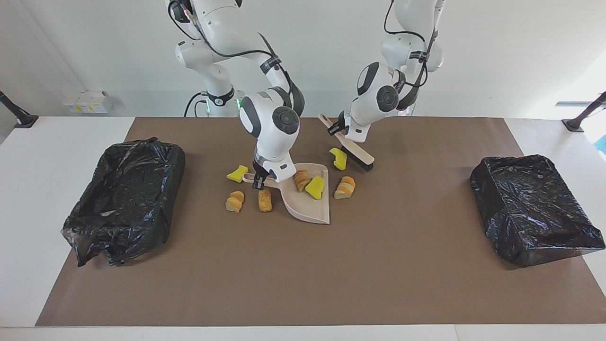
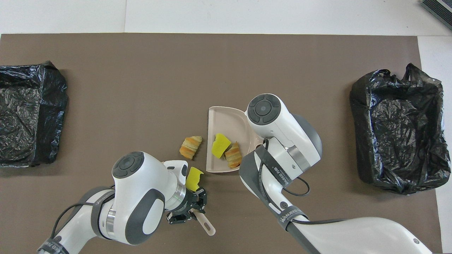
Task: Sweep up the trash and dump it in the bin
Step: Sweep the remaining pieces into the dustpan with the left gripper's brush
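sweeping step in hand, partly done. left gripper point(image 1: 342, 129) is closed on the handle of the brush point(image 1: 352, 152), bristles down on the brown mat point(image 1: 303, 265) next to a yellow sponge chunk point(image 1: 338, 158). right gripper point(image 1: 258, 182) is closed on the handle of the dustpan point(image 1: 310, 206), which lies flat near the middle of the mat, nearer its robot-side edge than its outer edge.

trash, seven pieces counted:
- in the dustpan: one striped bread roll point(image 1: 301, 180) and one yellow sponge piece point(image 1: 316, 187).
- just outside the pan's open lip, toward the left arm's end: a second roll point(image 1: 345, 187), and the sponge chunk by the brush.
- on the mat by the pan handle, toward the right arm's end: a yellow sponge point(image 1: 237, 174) and two rolls point(image 1: 235, 201), point(image 1: 265, 200).

judgement: two of seven collected. the next stroke should draw the brush across the sponge chunk and the roll at the lip and push both into the pan while the right gripper holds it steady. the three pieces by the handle sit on the closed side of the pan; the pan would likely need turning or moving for them.

containers: two bins lined with black bags, one near each end of the mat, bin point(image 1: 125, 199) at the right arm's end and bin point(image 1: 532, 208) at the left arm's end. no trash visible in either; nothing dumped yet.
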### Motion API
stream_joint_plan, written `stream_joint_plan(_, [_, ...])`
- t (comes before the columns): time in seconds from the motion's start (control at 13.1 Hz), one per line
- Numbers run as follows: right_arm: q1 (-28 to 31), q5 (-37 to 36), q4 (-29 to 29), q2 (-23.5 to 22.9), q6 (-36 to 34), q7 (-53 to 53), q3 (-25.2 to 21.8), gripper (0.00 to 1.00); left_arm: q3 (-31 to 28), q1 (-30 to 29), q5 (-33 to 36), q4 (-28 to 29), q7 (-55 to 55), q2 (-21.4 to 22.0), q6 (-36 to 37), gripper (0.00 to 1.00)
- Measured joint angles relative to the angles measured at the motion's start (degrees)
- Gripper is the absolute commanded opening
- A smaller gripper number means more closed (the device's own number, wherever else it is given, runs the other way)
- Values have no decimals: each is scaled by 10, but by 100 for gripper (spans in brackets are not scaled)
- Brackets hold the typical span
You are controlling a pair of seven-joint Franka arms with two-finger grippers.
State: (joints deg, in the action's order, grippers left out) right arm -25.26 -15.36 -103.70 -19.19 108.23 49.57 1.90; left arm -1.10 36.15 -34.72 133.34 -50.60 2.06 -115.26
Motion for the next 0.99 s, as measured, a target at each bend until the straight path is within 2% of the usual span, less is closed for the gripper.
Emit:
stream_joint_plan(0.38, [0,0,0,0,0,0,0,0,2,-11,5,-148,31,-155,-10,0])
stream_joint_plan(0.46, [0,0,0,0,0,0,0,0,2,-12,10,-169,37,-174,-10,0])
stream_joint_plan(0.76, [2,0,0,0,1,0,0,0,30,-13,20,-194,167,-185,-7,0])
stream_joint_plan(0.99, [2,0,0,0,1,0,0,0,59,-12,20,-203,199,-185,-5,0])
